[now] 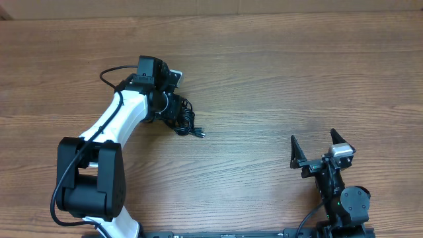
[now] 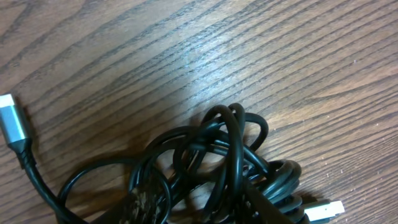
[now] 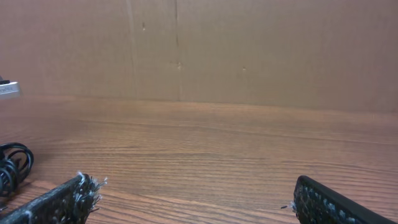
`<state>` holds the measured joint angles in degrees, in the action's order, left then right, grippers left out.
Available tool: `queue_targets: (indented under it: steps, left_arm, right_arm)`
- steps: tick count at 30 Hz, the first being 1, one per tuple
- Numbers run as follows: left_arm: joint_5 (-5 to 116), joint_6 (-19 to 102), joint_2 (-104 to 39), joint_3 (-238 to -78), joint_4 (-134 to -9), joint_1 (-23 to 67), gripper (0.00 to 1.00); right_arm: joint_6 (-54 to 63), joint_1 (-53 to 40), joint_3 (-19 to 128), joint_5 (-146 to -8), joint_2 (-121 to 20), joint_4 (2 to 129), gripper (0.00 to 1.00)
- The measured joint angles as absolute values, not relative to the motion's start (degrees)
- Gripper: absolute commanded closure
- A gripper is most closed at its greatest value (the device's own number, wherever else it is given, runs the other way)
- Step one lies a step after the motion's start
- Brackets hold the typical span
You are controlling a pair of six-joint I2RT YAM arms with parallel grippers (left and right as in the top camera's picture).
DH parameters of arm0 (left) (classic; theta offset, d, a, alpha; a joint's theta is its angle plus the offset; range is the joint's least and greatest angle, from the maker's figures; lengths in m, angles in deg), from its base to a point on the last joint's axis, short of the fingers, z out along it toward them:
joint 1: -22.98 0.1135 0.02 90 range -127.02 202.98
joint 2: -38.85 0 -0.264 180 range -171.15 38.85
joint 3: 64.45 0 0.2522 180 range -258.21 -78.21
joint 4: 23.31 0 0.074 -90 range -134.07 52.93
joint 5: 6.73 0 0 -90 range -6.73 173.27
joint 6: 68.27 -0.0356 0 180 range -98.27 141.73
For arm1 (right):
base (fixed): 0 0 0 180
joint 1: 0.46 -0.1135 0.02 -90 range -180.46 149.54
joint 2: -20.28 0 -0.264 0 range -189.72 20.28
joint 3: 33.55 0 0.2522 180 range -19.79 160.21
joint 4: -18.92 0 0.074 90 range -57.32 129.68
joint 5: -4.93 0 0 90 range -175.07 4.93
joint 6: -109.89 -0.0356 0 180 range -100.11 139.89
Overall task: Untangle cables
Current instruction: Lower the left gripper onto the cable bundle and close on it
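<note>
Cables (image 1: 185, 121): thin black cords are lying knotted in one loose clump on the wooden table (image 1: 277, 73), left of centre and right under the left arm's wrist, well apart from the right arm.
Plugs: in the left wrist view a silver USB plug (image 2: 12, 121) is trailing out to the left on a free lead, and a pale plug (image 2: 323, 211) is poking out at the clump's lower right. Overhead, a dark plug end (image 1: 198, 134) is sticking out on the near right.
Handling: the cords are looking light, limp and soft, with a smooth jacket that is likely slippery. Pulling one loop is likely to drag its neighbours along. Only the plugs are looking stiff.
Hold point: the free lead just behind the silver USB plug is offering the cleanest grip. The topmost loop (image 2: 233, 134), arching above the rest, is the other candidate.
Left gripper (image 1: 170, 109): it is hanging directly over the clump, and its fingers are part open, but I cannot tell whether it is pinching a cord.
Right gripper (image 1: 318, 147): its jaws are standing spread wide, gripping and touching nothing, at the near right of the table.
</note>
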<state>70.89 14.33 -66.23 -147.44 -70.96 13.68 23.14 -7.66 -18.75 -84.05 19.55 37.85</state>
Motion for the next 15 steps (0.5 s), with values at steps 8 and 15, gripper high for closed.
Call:
queue_targets:
  steps: [8,15]
  left_arm:
    - [70.9,14.3,-66.2,-147.4,-70.4,13.6,0.68]
    - [70.8,14.3,-66.2,-147.2,-70.0,13.6,0.78]
  right_arm:
    - [23.1,-7.7,-18.8,-84.0,19.6,37.8,0.00]
    - [23.1,-7.7,-18.8,-84.0,19.6,37.8,0.00]
